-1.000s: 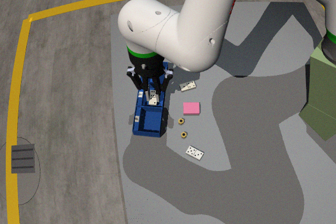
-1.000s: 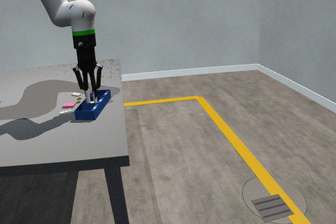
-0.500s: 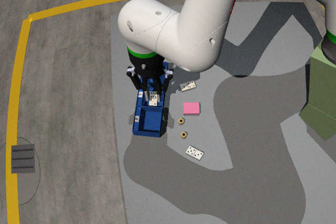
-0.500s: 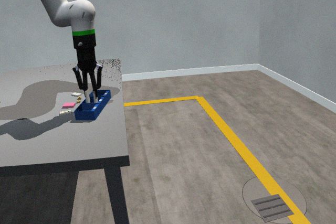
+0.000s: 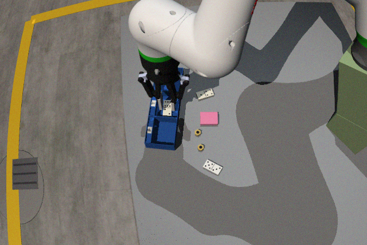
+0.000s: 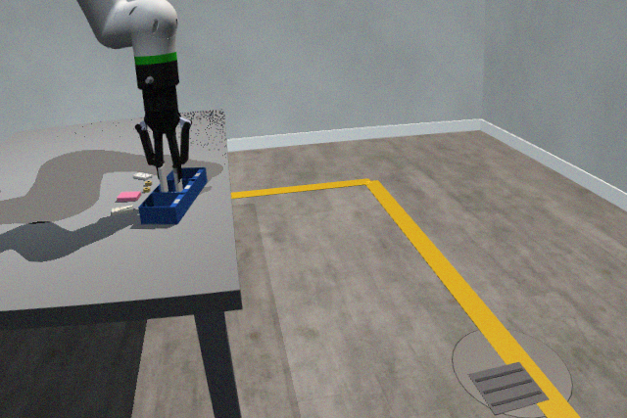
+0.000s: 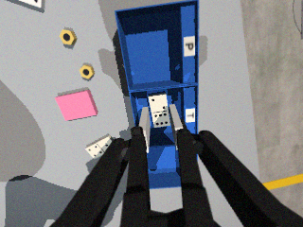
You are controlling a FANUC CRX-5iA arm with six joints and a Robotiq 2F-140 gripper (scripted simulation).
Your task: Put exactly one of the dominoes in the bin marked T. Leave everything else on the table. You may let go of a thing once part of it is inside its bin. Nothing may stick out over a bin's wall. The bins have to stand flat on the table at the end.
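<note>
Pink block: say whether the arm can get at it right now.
Probably yes: the pink block lies uncovered beside the bin, but the end effector must first lift out of it.
</note>
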